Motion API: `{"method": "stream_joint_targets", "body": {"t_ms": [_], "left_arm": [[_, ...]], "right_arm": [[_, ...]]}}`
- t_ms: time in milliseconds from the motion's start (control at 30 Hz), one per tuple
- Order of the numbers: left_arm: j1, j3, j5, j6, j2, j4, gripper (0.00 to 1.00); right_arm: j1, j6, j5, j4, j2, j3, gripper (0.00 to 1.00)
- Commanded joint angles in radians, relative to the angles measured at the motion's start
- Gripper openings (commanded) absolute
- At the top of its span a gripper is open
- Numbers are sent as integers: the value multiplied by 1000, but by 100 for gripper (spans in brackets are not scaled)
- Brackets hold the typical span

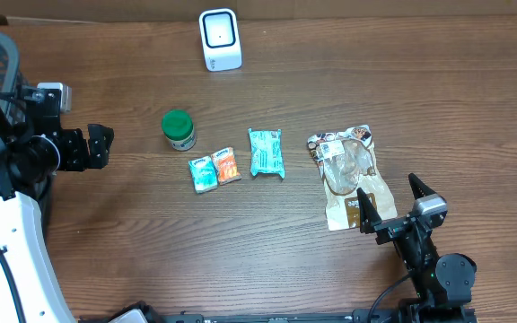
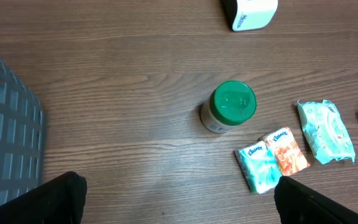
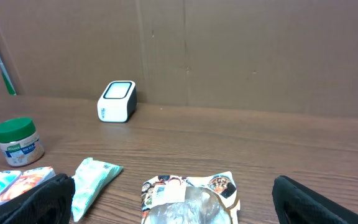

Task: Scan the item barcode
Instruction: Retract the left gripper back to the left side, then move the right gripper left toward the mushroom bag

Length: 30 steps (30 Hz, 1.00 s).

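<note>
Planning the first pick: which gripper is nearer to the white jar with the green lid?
Left. The left gripper is a short way from the jar; the right gripper is far off, at the brown plastic pouch.

1. The scanner (image 1: 220, 39) stands near the far edge of the tabletop (image 1: 402, 81).
2. The jar (image 1: 179, 129) stands toward the left edge.
3. Two small packs (image 1: 214, 170) lie touching, to the right of the jar and nearer to me.
4. The flat pack (image 1: 266, 152) lies to their right.
5. The bag (image 1: 348, 175) lies furthest right, just ahead of my right pincer (image 1: 389, 190).
</note>
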<state>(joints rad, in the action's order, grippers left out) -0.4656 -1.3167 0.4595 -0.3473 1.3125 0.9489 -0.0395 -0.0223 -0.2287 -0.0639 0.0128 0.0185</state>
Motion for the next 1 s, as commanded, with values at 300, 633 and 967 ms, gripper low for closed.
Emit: {"method": "stream_joint_targets", "body": {"t_ms": [300,633,967], "left_arm": [[-5,-1,1,-8,8,-4,100],[-5,-1,1,-8,8,-4,100],[-5,-1,1,-8,8,-4,100]], "right_arm": [[0,-2,16,9,-10,-11,100],[2,29,-50,4,2,58,100],[11,14,-40,-232,331,488,100]]}}
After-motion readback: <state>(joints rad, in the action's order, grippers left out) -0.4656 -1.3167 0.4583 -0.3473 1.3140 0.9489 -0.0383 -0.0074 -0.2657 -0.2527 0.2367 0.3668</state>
